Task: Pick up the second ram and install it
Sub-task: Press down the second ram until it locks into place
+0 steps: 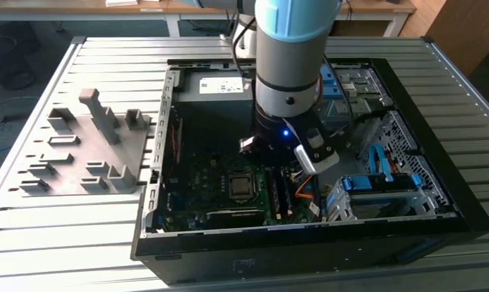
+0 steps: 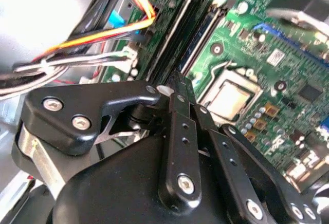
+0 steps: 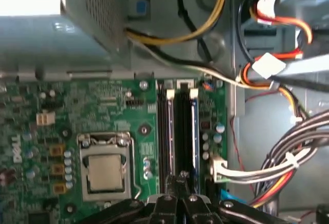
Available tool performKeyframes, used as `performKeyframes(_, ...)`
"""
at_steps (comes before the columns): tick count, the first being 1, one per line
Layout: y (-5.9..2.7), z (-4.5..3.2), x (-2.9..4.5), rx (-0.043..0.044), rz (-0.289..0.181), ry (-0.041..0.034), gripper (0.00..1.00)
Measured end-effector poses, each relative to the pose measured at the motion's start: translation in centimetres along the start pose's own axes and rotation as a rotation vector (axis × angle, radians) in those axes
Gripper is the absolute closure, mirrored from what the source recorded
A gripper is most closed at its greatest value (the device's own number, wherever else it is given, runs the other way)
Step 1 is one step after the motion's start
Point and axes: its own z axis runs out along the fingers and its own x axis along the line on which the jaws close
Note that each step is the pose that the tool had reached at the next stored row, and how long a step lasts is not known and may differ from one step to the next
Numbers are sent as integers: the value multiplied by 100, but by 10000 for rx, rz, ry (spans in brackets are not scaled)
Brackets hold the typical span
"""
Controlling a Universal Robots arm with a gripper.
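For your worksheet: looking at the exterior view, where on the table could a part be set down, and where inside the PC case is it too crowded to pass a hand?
Free: the slatted table on the exterior view's right of the case, and the strip in front of the gray holder. Crowded: over the motherboard, where the arm and gripper hang by the RAM slots, and among the cables beside them.

This is looking like a robotics lab or test workshop — not a home. An open computer case (image 1: 439,152) is lying on a slatted metal bench (image 1: 106,67), with a robot arm (image 1: 289,55) reaching down into it. Beside the case, well apart from the claw, a gray holder plate (image 1: 86,152) with moulded blocks is sitting on the bench. Beyond the bench, wooden desks (image 1: 90,9) on white legs are standing — office-like furniture at the far edge.
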Motion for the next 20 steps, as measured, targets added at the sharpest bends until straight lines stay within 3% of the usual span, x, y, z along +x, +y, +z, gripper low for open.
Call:
performKeyframes(5, -112, 42, -2, 29, -1, -2, 90)
performKeyframes(12, -270, 64, -7, 152, -8, -7, 90)
performKeyframes(20, -344, 100, -8, 239, -20, -11, 90)
